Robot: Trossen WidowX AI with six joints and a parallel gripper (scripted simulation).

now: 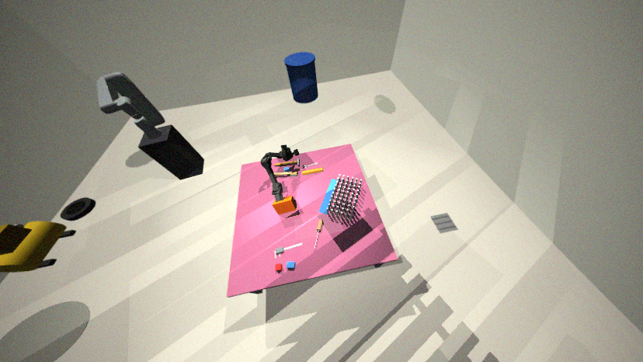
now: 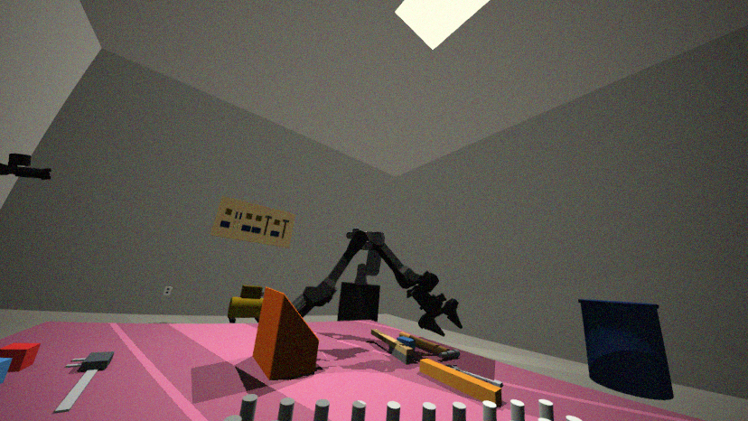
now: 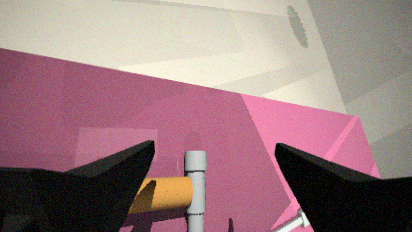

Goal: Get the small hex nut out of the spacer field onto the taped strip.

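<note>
The standing metal spacers (image 1: 344,197) (image 2: 322,410) form a dense field on the right of the table. The blue taped strip (image 1: 324,204) runs along their left side. I cannot make out the hex nut. A tool with a wooden handle (image 1: 319,225) and a thin shaft lies near the strip's lower end; its tip is too small to read. My gripper (image 1: 297,153) (image 2: 452,330) (image 3: 214,147) is open and empty, above the table's far part. An orange-handled hammer (image 1: 285,164) (image 2: 423,342) (image 3: 196,192) lies below it, its grey head between the fingertips in the wrist view.
Near the hammer lie another wooden-handled tool (image 1: 283,174), a blue block (image 1: 286,168), a yellow bar (image 1: 312,171) (image 2: 459,381) and a thin metal tool (image 1: 310,165) (image 3: 292,223). An orange wedge-shaped block (image 1: 284,206) (image 2: 282,340) stands by the arm's base. A caliper-like tool (image 1: 279,250) (image 2: 97,360) lies nearer the front.
</note>
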